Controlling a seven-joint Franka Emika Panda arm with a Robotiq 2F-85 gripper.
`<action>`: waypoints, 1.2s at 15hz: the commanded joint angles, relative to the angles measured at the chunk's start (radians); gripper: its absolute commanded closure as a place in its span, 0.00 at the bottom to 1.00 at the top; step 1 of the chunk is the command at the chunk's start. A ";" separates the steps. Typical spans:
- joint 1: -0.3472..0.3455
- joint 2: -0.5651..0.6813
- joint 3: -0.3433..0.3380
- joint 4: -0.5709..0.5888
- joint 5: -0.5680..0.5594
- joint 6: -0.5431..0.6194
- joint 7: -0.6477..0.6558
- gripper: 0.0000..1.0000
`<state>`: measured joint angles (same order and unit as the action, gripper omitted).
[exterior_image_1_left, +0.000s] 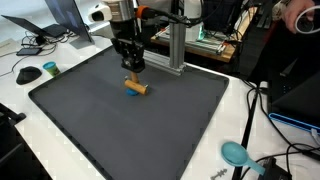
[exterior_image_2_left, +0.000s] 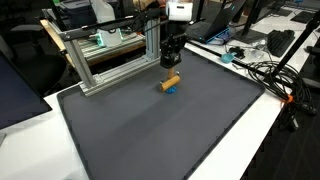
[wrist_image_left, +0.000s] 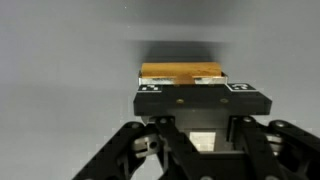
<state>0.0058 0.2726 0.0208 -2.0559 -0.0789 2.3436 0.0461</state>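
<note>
Dark mat (exterior_image_1_left: 100, 130) on a lab bench: gripper (exterior_image_1_left: 131, 68) clenched on wooden roller (exterior_image_1_left: 137, 88), apparently the step of rolling the blue dough; lifting calls for a straight, steady rise.

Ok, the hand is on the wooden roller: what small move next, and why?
Probably a short, straight roll. The hand looks shut on the wooden roller, which sits low over the dark mat; the wrist view shows it lying square across the grip. Rolling it a little would flatten the blue dough.
</note>
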 joint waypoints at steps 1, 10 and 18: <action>0.002 0.063 0.002 -0.002 0.028 -0.021 -0.027 0.78; -0.004 0.017 -0.002 0.000 0.024 -0.152 -0.062 0.78; 0.021 -0.124 -0.012 -0.072 -0.163 -0.182 -0.115 0.78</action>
<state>0.0062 0.2409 0.0202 -2.0709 -0.1413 2.1505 -0.0373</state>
